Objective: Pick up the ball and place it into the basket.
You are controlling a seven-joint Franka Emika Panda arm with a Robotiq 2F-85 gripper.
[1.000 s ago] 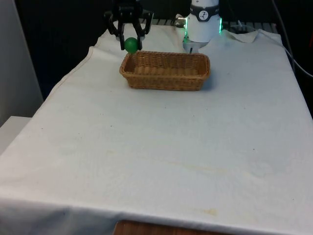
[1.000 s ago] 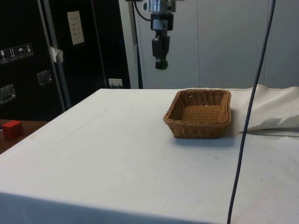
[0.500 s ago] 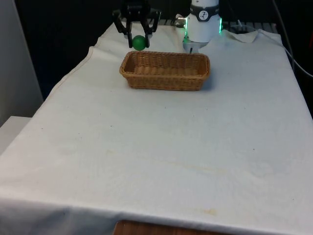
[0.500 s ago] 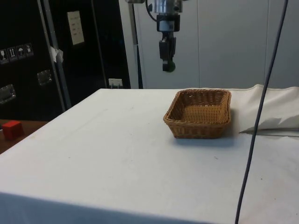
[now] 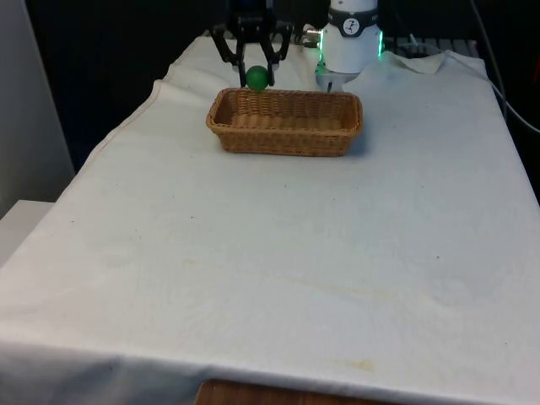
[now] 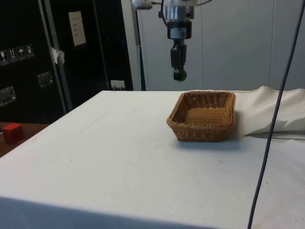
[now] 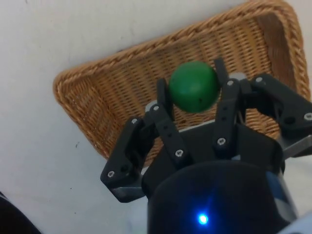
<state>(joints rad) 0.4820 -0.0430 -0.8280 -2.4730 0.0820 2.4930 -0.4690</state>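
A green ball (image 5: 257, 78) hangs in the air, and my gripper (image 5: 256, 76) is shut on it. In the wrist view the ball (image 7: 193, 86) sits squeezed between the two black fingers (image 7: 165, 96), with the wicker basket (image 7: 122, 97) straight below. The oblong brown basket (image 5: 285, 121) stands at the far end of the table, and the ball hovers above its end on the front view's left. From the side the ball (image 6: 179, 74) is well above the basket (image 6: 204, 116), over its far rim.
A white cloth (image 6: 281, 112) covers the table (image 5: 278, 245) and lies bunched beyond the basket. The robot's white base (image 5: 348, 42) stands just behind the basket. A black cable (image 6: 271, 129) hangs down across the side view. A red cube (image 6: 12, 132) sits off the table.
My gripper has carried the ball towards the front view's right, from beside the basket's end to above it. It also came a little lower. The basket has not moved.
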